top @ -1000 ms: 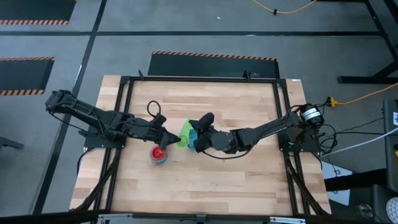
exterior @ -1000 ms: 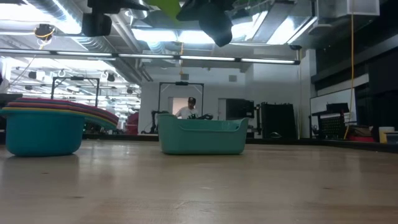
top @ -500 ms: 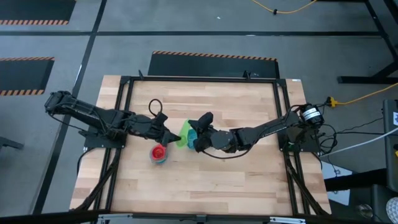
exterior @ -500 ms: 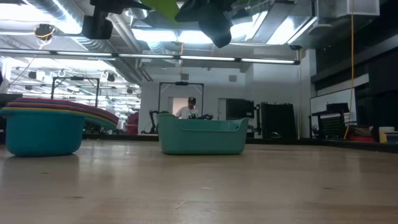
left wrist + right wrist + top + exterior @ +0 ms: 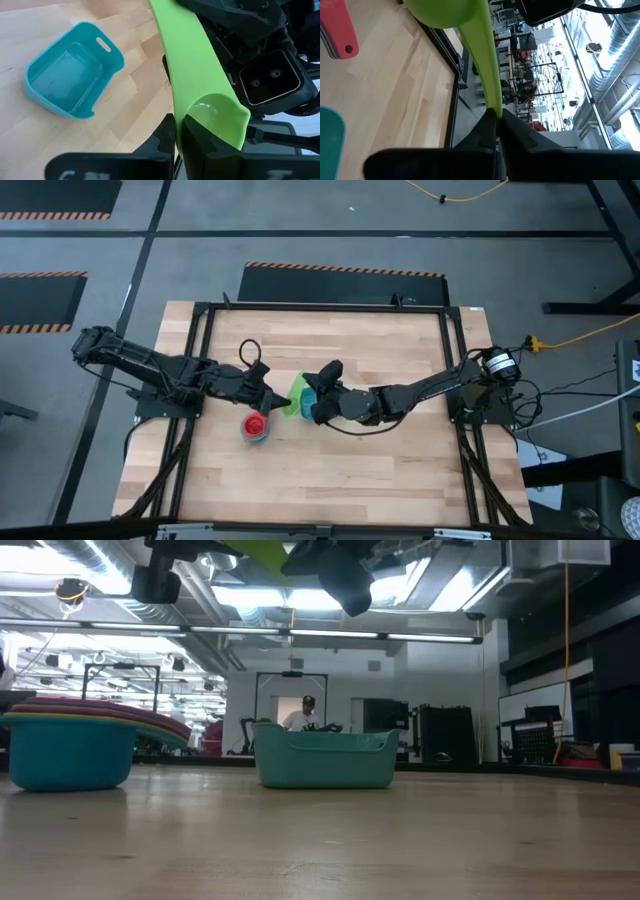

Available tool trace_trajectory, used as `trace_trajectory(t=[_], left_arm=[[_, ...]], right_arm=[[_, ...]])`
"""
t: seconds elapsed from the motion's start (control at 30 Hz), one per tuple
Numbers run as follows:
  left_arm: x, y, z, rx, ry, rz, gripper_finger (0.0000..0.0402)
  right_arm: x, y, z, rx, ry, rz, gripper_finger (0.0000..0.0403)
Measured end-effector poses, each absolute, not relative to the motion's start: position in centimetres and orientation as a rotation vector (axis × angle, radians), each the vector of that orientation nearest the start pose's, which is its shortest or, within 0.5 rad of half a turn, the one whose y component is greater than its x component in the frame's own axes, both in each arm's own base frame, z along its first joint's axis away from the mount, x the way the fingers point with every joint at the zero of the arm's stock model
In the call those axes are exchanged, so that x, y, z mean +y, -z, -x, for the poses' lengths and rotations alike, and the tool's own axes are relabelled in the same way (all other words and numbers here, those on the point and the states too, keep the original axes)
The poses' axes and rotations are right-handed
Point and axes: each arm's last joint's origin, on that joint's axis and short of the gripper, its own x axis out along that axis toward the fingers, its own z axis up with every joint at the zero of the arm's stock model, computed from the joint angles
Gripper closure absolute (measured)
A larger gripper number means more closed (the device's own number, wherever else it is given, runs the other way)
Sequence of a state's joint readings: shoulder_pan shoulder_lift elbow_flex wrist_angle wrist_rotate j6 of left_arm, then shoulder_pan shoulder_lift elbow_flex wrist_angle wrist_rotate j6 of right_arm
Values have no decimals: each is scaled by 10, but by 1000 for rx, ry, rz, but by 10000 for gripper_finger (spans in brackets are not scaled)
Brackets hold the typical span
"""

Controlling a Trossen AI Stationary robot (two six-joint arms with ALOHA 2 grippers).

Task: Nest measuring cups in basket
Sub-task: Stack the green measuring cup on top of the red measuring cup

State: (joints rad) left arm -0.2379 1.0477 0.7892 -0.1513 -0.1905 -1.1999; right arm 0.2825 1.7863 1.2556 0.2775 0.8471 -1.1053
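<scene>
High view: we note the left gripper [image 5: 281, 406] and the right gripper [image 5: 312, 406] meeting near the table's [image 5: 330, 470] centre, both closed on the green cup [image 5: 297, 397] held between them. The basket [image 5: 309, 402] lies beneath, mostly hidden by the right arm. At the green cup's seven o'clock, close by, sits the cup stack [image 5: 256, 427], red on top.

Low view: we record the basket [image 5: 325, 758] standing on the table at centre, with the cup stack [image 5: 75, 748] at its nine o'clock, well apart. Green cup [image 5: 260, 552] and dark arm parts hang overhead at twelve o'clock.

Left wrist view: the left gripper [image 5: 181, 131] is clamped on the green cup's [image 5: 200, 90] bowel end; the basket [image 5: 70, 70] rests on the wood, with nothing in it.

Right wrist view: the right gripper [image 5: 495, 120] pinches the handle of the green cup [image 5: 470, 30]; the red handle [image 5: 337, 32] of the stack lies on the table.
</scene>
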Motion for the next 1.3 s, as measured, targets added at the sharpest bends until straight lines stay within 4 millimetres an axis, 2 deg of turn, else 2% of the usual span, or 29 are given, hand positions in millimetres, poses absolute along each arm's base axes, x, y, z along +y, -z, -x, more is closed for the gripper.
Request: trace_trajectory(t=[0.17,0.47,0.63,0.77,0.97,1.13,1.3], left_arm=[[-49,-289,-223,376,-198,1097,394],[-48,-289,-223,364,-211,1094,394],[-46,-287,-223,375,-247,1076,394],[-40,-277,-218,457,-331,1042,394],[-30,-262,-208,630,-434,876,394],[-31,-253,-199,810,-390,770,394],[-39,-244,-186,990,-366,724,395]], right_arm=[[91,-268,-392,508,390,1205,366],[93,-268,-392,498,377,1203,294],[95,-268,-392,500,374,1215,286],[109,-268,-388,495,331,1289,287],[127,-267,-381,502,332,1312,288],[129,-264,-378,551,396,1284,288],[128,-258,-376,589,383,1243,288]])
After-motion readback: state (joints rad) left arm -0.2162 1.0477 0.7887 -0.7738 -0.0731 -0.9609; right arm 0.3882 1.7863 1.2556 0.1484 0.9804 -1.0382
